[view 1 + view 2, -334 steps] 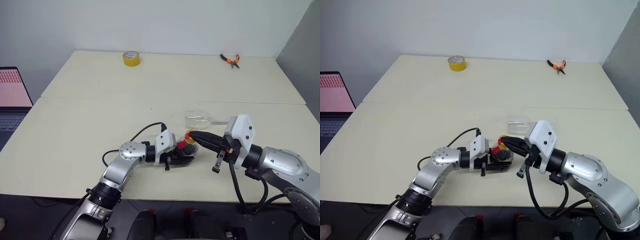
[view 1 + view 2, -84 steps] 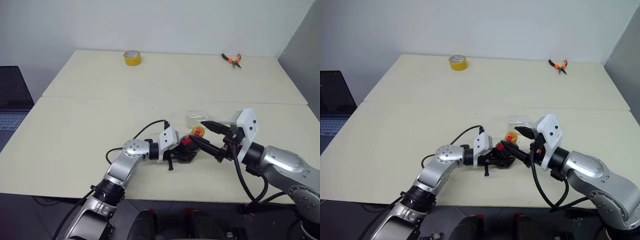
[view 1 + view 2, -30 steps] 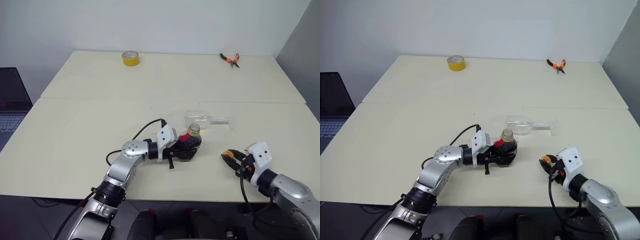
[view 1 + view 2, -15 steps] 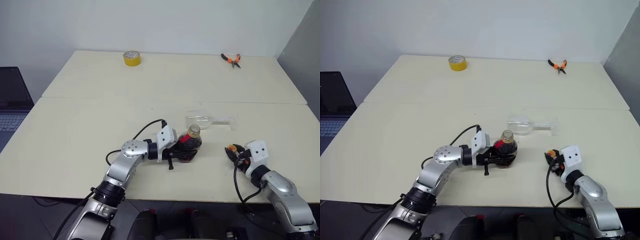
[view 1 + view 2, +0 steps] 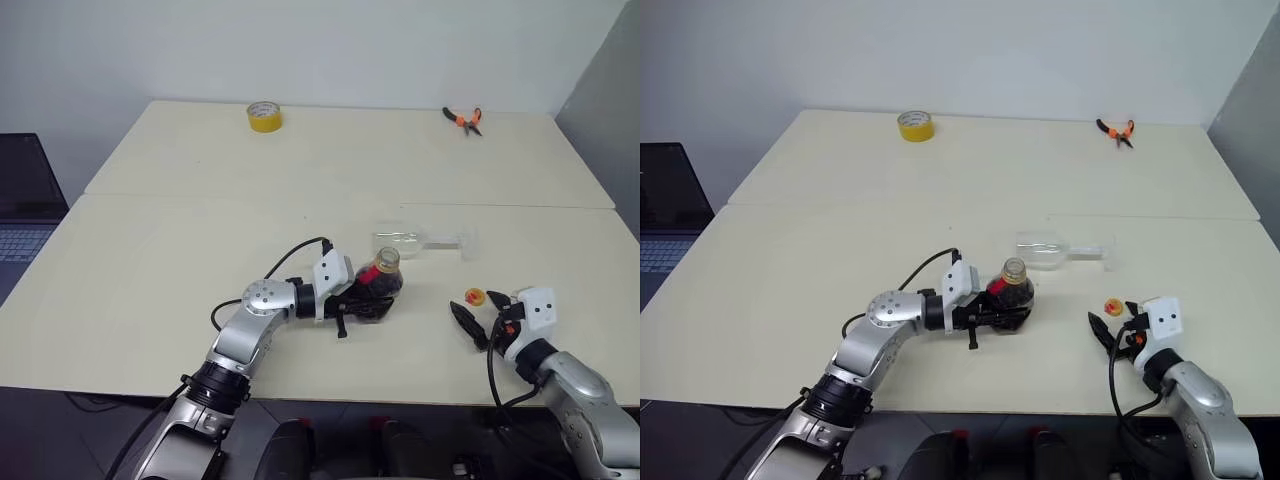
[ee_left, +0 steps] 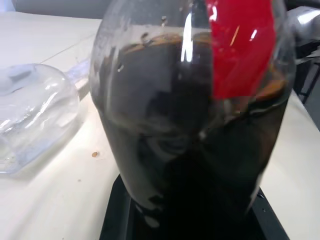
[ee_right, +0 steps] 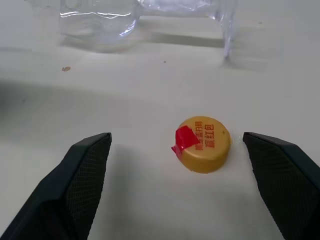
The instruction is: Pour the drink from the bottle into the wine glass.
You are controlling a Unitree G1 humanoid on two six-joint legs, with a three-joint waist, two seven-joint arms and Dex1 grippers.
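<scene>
Left end effector (image 5: 372, 296) clamped on the belly of the bottle (image 5: 382, 284), near the middle of the tabletop (image 5: 200, 230); held upright with the neck uncapped, presumably to keep the drink (image 6: 190, 165) from spilling ahead of the pour. Drink dark and filling most of the bottle. Right end effector (image 7: 185, 165) spread wide, gripping nothing, low over the near right part of the tabletop. Yellow cap (image 7: 203, 143) resting flat on the tabletop between the two spread fingers, touching neither; parked to the right, judged to be clear of the pouring path. Wine glass (image 5: 420, 239) lying on its side just beyond the bottle, bowl toward the left, foot toward the right, apart from both end effectors and farther away than the cap. Standing the glass upright judged necessary before pouring; free right end effector the likely choice for that.
</scene>
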